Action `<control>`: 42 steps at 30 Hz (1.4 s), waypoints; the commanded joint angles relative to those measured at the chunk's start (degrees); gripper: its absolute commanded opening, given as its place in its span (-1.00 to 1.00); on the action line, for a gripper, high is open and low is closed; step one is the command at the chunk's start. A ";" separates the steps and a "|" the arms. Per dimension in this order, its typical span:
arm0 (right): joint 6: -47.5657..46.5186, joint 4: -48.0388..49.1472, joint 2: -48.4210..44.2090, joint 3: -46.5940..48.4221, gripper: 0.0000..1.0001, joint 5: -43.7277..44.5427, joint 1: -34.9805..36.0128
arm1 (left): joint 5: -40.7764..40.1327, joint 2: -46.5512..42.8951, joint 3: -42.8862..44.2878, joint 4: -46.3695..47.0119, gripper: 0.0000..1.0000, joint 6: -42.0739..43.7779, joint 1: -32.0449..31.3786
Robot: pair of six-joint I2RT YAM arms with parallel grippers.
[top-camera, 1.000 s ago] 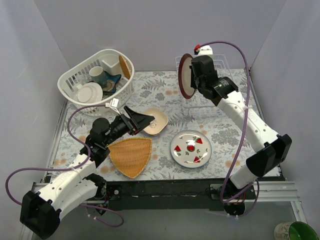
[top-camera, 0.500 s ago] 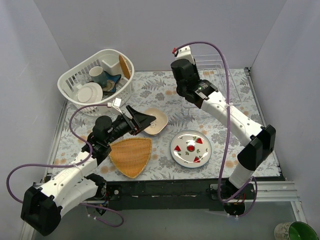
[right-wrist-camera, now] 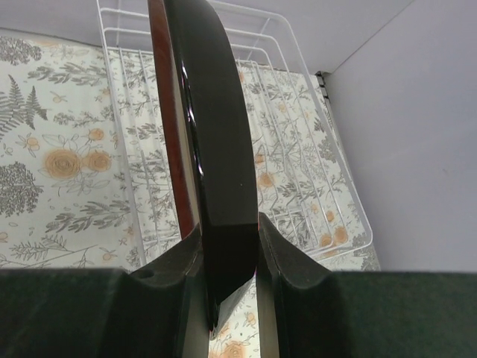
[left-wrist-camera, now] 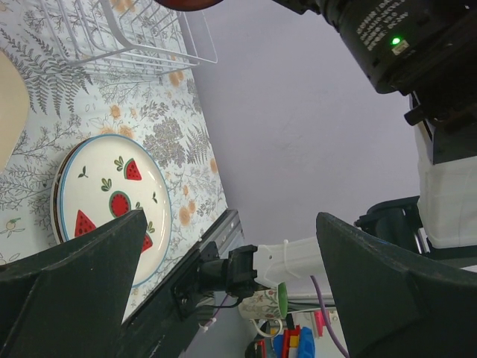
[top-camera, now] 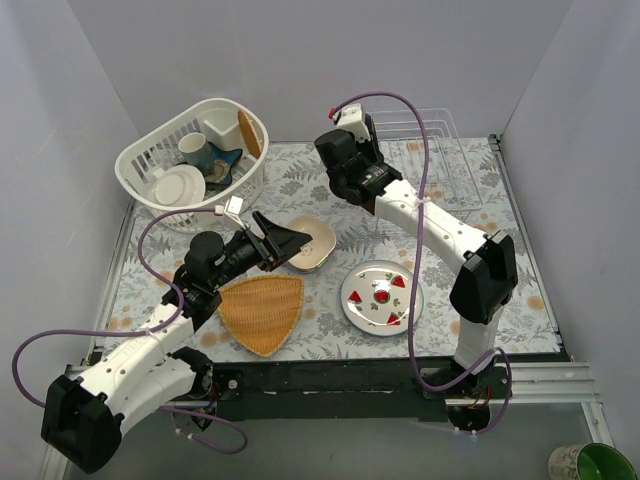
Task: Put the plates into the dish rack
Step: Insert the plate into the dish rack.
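My right gripper (top-camera: 340, 172) is shut on the dark red-brown plate (right-wrist-camera: 212, 127), held edge-on and upright above the white wire dish rack (right-wrist-camera: 298, 149). In the top view the gripper sits off the rack's (top-camera: 440, 150) left end and hides the plate. My left gripper (top-camera: 285, 244) is open and empty, hovering at the cream dish (top-camera: 313, 243). The white plate with red fruit marks (top-camera: 382, 296) lies flat at the front centre and also shows in the left wrist view (left-wrist-camera: 104, 201). The pale green and lilac dishes are out of view.
A white slotted oval basket (top-camera: 150, 150) with cups and a small white plate stands at the back left. An orange woven triangular tray (top-camera: 265, 312) lies at the front, left of the fruit plate. Walls close in the table on three sides.
My right arm has swung left with the dark plate, from over the rack's left part to off its left end. The left arm has hardly moved.
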 commanded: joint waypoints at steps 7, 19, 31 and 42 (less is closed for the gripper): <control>8.85 -0.39 1.12 5.35 -0.97 7.00 0.95 | 0.96 -3.11 0.55 -2.07 0.96 0.72 -0.19; 7.28 2.15 1.73 1.92 -0.97 7.44 0.95 | 0.87 -3.37 0.20 -2.16 0.96 0.63 -0.19; 4.02 7.87 1.21 -3.88 -0.97 6.30 0.77 | 0.35 -3.46 -0.42 -1.72 0.96 0.37 -0.19; 3.14 10.24 -0.02 -9.24 -0.97 2.35 -0.45 | -0.18 -3.64 -1.03 -1.37 0.96 0.10 -0.28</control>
